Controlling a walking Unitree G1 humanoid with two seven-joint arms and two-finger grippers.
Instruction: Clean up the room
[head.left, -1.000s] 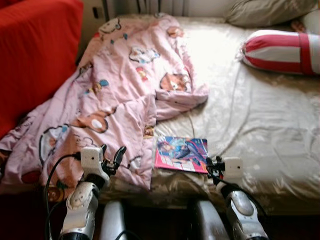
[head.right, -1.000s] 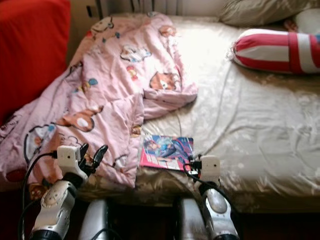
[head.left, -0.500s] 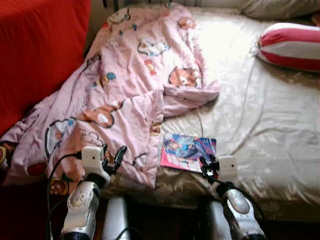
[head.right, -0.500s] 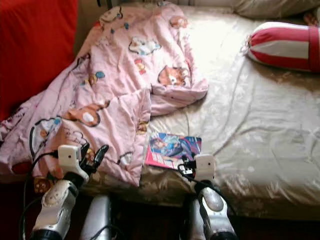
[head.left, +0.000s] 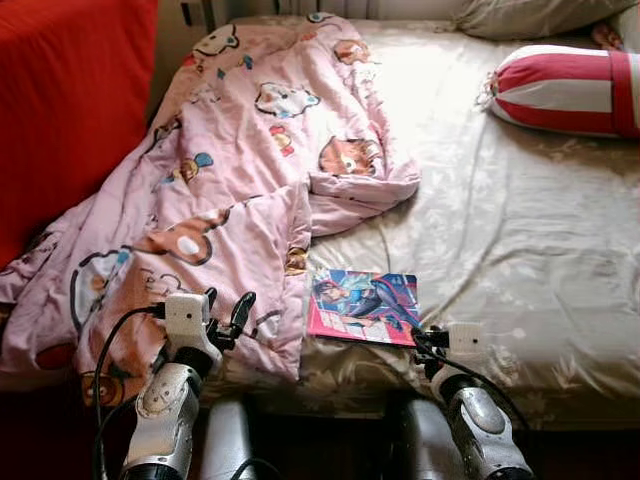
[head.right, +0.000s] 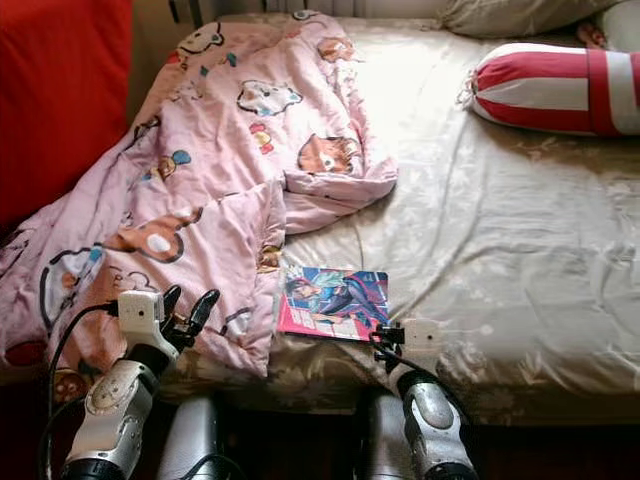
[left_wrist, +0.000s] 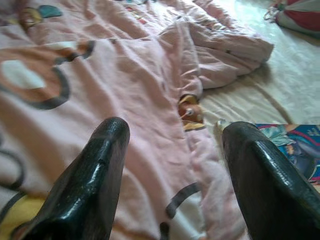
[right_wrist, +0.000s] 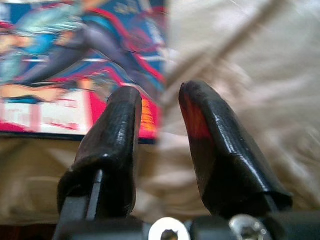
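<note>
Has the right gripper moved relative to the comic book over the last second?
Yes. The right gripper has come down lower by the comic book: earlier it overlapped the book's near right corner, and now it still overlaps that corner.

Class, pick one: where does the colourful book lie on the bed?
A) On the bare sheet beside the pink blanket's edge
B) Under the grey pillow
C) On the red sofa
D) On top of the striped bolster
A: the book lies flat on the sheet, just beside the pink blanket.

A home bedroom: a bed (head.left: 520, 240) in a beige patterned sheet, a rumpled pink cartoon-print quilt (head.left: 230, 180) on its left, pillows (head.left: 520, 18) and a red-and-white striped bolster (head.left: 565, 90) at the far right
</note>
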